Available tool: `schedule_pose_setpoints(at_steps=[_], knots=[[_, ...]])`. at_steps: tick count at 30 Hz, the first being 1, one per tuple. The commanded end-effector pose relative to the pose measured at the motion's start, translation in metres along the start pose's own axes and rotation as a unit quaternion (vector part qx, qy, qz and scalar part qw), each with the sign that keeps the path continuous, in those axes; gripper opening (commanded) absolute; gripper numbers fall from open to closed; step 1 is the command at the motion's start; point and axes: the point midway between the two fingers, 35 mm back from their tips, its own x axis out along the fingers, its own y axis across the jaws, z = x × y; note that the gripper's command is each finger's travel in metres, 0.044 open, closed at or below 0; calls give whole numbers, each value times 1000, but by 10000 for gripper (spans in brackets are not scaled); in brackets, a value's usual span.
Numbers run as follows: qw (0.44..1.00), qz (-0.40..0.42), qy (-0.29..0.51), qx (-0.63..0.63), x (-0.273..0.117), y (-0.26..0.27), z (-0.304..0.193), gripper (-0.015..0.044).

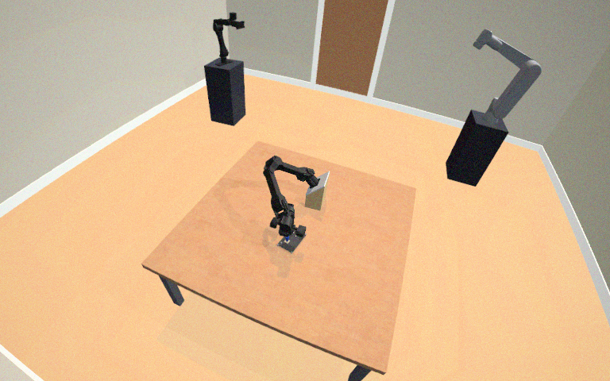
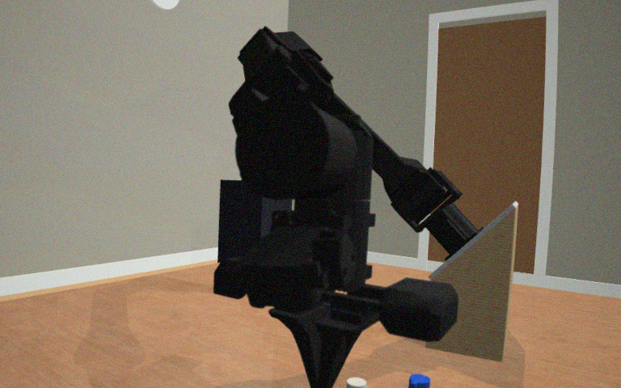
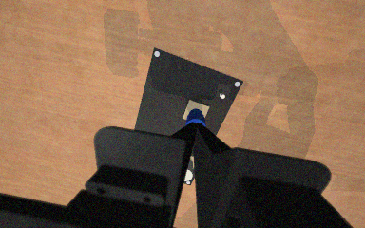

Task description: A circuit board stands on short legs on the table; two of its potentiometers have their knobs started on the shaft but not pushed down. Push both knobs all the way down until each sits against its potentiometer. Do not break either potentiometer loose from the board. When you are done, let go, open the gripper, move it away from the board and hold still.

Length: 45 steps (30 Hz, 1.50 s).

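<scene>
My gripper [image 1: 287, 235] [image 2: 322, 385] [image 3: 195, 127] is shut and holds nothing, fingers pointing down over the circuit board [image 1: 295, 243] [image 3: 157, 111]. In the wrist view its tips overlap the near edge of a blue knob [image 3: 196, 114] above a beige potentiometer body [image 3: 203, 107]; contact cannot be told. A white knob [image 3: 188, 175] shows partly between the fingers. In the exterior view, a white knob top [image 2: 356, 382] and a blue knob top [image 2: 419, 381] stand right of the fingertips. Whether both blue sightings are one knob is unclear. Knob seating gaps are hidden.
My arm is mounted on a wedge-shaped stand [image 1: 315, 198] [image 2: 478, 306] behind the board on the wooden table [image 1: 341, 278] [image 3: 52, 95]. A small white-topped part [image 3: 222, 96] sits near the board's right edge. Two other arms stand on dark pedestals [image 1: 225, 96] [image 1: 474, 150] beyond the table.
</scene>
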Motion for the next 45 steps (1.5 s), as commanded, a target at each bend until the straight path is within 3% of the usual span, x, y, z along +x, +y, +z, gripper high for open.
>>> schedule_pose_setpoints(at_steps=[1,19,43,45], knots=[[1000,-2,8,10,14,-3,0,0],[1000,-2,8,10,13,-3,0,0],[1000,-1,8,10,-21,-2,1,0],[1000,-4,11,6,-15,-2,-2,53]])
